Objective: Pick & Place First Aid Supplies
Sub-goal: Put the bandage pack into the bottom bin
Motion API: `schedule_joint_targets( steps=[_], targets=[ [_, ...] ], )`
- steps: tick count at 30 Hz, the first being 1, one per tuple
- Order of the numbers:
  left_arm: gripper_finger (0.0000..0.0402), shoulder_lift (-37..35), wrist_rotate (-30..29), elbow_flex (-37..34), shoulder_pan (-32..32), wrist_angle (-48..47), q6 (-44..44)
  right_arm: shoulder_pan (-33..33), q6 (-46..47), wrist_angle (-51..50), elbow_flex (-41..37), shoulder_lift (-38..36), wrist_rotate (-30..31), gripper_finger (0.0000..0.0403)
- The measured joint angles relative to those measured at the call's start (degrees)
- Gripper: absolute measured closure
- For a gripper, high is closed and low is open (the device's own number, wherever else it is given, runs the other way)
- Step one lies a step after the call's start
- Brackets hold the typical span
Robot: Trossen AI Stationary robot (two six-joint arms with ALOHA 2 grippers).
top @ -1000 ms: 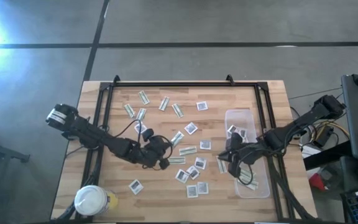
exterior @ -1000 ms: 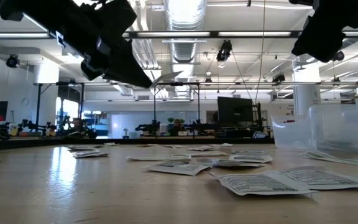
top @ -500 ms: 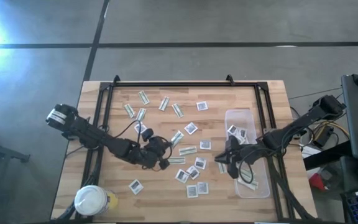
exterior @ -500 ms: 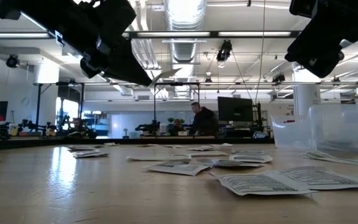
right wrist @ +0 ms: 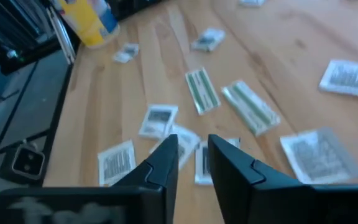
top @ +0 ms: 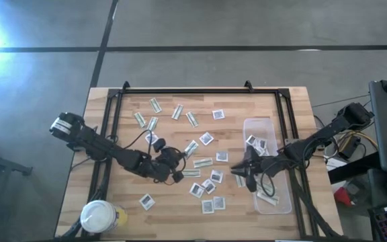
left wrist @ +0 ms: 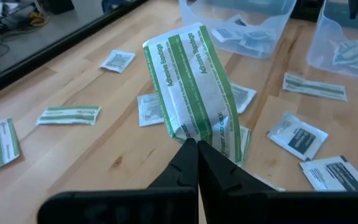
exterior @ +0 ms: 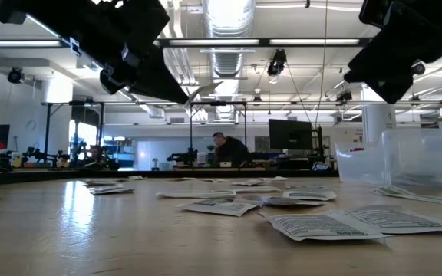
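High view: a pale butcher-block table (top: 113, 134) framed by black rails carries a scatter of flat first aid packets (top: 207, 168), square white ones and narrow green-striped strips. The left gripper (top: 175, 176) hangs over the middle of the scatter. The right gripper (top: 237, 172) sits beside a clear rectangular plastic tub (top: 274, 205) holding a few more packets. A round white-lidded jar (top: 98, 216) stands at the near left corner.

Low view: crinkled white paper packets (exterior: 324, 224) with dark print lie flat on the grained wood, the translucent tub wall (exterior: 413, 161) rising at right. Both dark arms hang overhead. A person (exterior: 225, 149) sits in the room beyond.

Left wrist view: the left gripper's (left wrist: 196, 149) matte black fingers are pressed together on the lower edge of a glossy green-and-white adhesive bandage strip (left wrist: 191, 84), which stands upright above the table. Two clear tubs lie beyond.

Right wrist view: the right gripper's (right wrist: 193, 146) angular black fingers stand slightly apart with nothing between them, above square white packets (right wrist: 158, 120) and green-striped strips (right wrist: 199, 90).
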Motion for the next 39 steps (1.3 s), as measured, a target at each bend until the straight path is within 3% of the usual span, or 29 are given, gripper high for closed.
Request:
schedule_joint_targets(
  steps=[7,18,30,39],
  targets=[
    [0.0401,0.0,-1.2,0.0,0.0,3.3,3.7,0.0,-6.1,4.8,0.5,0.0,1.2,0.0274],
    [0.0401,0.1,-5.9,0.0,-0.7,5.9,5.2,-1.2,-6.6,9.6,0.5,0.0,4.2,0.0231],
    [0.0401,7.8,-9.5,0.3,-1.3,19.3,12.1,-1.9,-6.5,13.7,0.5,0.2,9.8,0.0231],
    [0.0401,14.8,-10.8,6.7,-1.3,20.0,16.8,-2.1,-7.0,18.7,1.8,9.5,13.6,0.0234]
  ],
)
